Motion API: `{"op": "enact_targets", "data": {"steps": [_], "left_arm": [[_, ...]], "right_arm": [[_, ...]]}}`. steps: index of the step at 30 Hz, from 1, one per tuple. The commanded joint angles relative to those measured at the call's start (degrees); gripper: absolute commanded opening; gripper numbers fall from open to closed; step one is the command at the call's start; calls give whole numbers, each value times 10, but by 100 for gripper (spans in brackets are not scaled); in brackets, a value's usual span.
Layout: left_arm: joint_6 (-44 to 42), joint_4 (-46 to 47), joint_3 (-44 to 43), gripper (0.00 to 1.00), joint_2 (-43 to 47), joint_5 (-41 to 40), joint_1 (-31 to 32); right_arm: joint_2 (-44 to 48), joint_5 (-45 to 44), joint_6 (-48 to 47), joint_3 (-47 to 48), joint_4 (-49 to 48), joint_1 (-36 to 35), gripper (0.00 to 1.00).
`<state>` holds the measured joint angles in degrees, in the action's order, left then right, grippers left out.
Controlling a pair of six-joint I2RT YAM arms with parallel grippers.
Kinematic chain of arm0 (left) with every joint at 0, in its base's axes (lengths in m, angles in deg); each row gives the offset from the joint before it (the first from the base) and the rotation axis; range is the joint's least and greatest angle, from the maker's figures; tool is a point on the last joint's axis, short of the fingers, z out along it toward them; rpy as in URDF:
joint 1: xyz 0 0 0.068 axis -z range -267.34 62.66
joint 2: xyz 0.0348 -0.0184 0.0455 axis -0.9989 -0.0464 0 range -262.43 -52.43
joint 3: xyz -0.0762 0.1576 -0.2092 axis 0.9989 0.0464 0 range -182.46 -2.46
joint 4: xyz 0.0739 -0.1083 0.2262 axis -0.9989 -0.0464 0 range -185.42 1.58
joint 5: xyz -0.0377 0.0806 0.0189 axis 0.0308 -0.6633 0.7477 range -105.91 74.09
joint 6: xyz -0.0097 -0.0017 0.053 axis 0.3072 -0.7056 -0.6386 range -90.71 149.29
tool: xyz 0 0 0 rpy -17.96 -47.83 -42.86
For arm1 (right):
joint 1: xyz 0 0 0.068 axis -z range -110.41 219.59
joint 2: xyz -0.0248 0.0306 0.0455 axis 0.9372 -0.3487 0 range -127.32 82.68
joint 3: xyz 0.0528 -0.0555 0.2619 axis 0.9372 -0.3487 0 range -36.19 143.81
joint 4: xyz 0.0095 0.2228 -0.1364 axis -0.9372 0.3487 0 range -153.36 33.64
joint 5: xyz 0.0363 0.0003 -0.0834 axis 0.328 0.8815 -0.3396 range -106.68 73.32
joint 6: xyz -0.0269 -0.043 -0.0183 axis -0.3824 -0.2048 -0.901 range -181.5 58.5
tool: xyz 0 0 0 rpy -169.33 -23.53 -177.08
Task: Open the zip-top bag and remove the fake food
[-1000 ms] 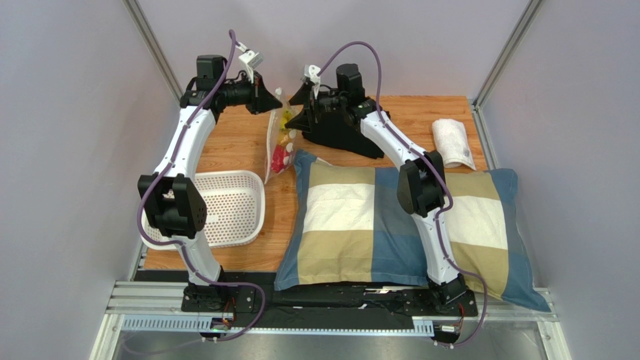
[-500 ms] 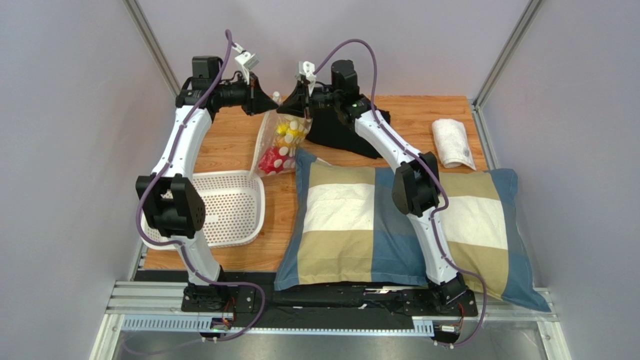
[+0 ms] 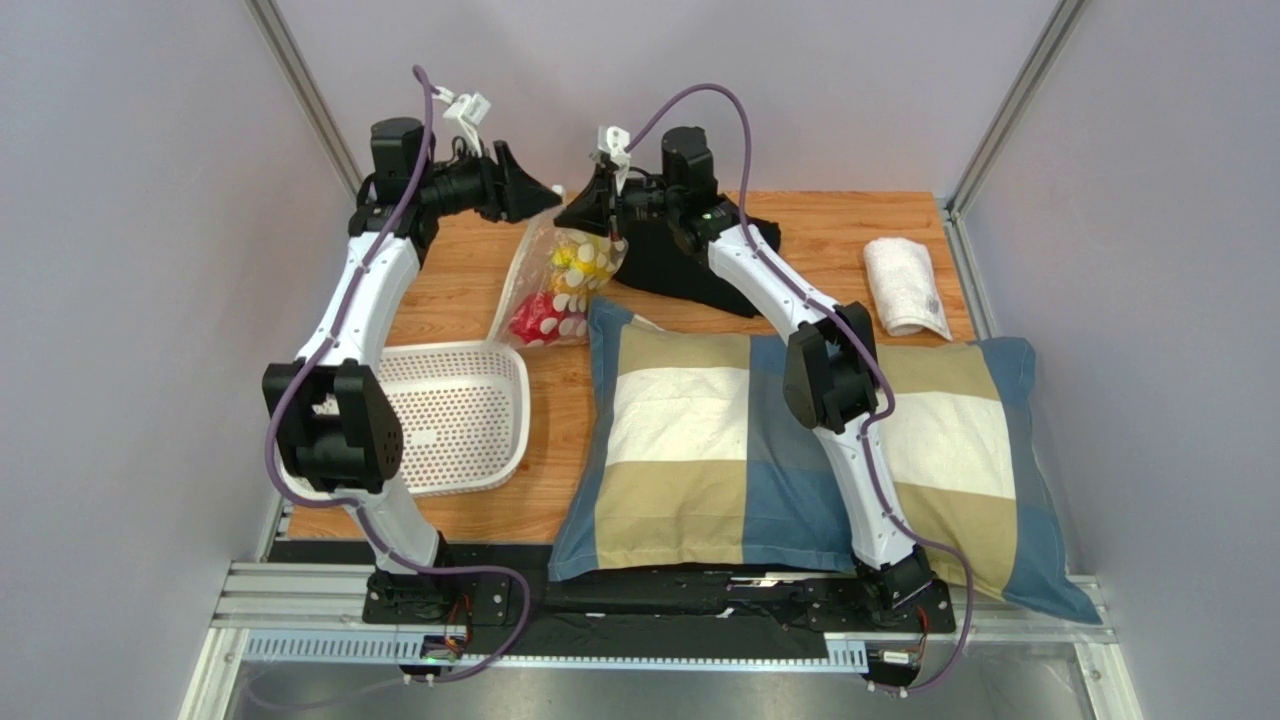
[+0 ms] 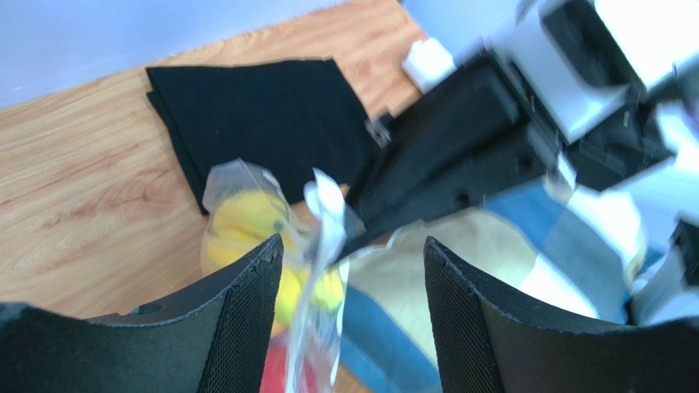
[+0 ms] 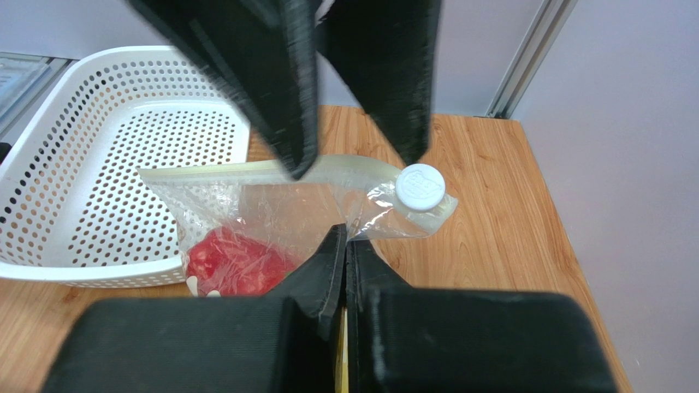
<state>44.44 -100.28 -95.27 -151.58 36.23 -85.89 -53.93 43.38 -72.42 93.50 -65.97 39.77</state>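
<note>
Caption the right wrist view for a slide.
Right gripper shut on the clear crinkly zip-top plastic bag holding red plastic toy food; open left gripper above, white perforated basket behind.

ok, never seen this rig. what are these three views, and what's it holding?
Two robot arms, left and right, bolted at the table's near edge. The overhead view looks down from behind them; the other two are cameras on each wrist. On the table: a white perforated basket, a checked pillow, a black cloth, a rolled white towel. The right arm's fingers are pinched shut on the zip-top bag, with yellow and red toy food inside. The left arm's fingers stand open, the bag's edge between them.
</note>
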Motion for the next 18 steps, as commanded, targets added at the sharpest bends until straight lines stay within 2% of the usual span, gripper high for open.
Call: {"op": "enact_targets", "data": {"steps": [1,3,5,8,14,16,18], "left_arm": [[154,15,-68,69,-46,-12,-8],[208,34,-56,71,-46,-26,-9],[221,44,-56,70,-46,-26,-8],[213,5,-82,60,-60,-21,-8],[226,30,-58,44,-50,-3,-8],[218,24,-53,46,-41,-1,-9],[206,17,-40,54,-25,-1,-11]], "right_arm": [[28,-13,-45,10,1,-16,0],[28,-13,-52,9,10,-20,0],[30,-15,-52,9,11,-20,0],[32,-18,-52,9,12,-21,0],[33,-21,-58,8,19,-21,0],[34,-23,-60,9,20,-21,0],[34,-26,-64,8,23,-20,0]]}}
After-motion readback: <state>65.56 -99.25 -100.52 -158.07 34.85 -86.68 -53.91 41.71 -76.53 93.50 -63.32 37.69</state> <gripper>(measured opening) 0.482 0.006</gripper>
